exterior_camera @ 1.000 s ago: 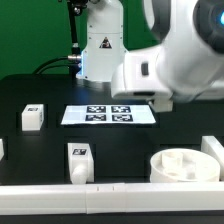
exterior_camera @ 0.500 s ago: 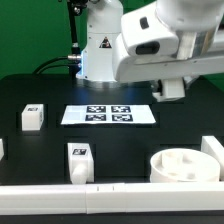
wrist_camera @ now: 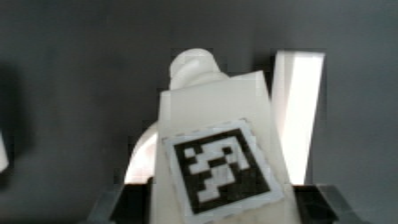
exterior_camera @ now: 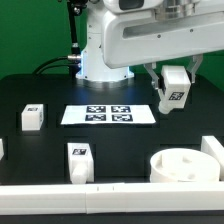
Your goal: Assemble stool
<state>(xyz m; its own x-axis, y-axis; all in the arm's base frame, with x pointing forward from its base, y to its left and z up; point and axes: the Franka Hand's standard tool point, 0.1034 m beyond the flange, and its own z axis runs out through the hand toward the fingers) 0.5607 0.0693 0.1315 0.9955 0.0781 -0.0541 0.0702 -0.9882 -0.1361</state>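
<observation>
My gripper (exterior_camera: 171, 91) is raised above the table at the exterior view's right, shut on a white tagged stool leg (exterior_camera: 175, 88). In the wrist view that leg (wrist_camera: 214, 140) fills the middle, its peg end pointing away and its tag facing the camera, between my dark fingers (wrist_camera: 128, 200). The round white seat (exterior_camera: 183, 164) with recessed sockets lies at the front right. A second leg (exterior_camera: 32, 117) lies at the left and a third leg (exterior_camera: 79, 161) lies at the front centre.
The marker board (exterior_camera: 108, 115) lies flat in the middle of the black table. A white rail (exterior_camera: 110, 190) runs along the front edge. The robot base (exterior_camera: 100, 55) stands at the back. A white block (exterior_camera: 213, 152) sits behind the seat at the right edge.
The arm has risen and its wrist has swung up, lifting the gripper with the leg from low at the right into plain view above the table.
</observation>
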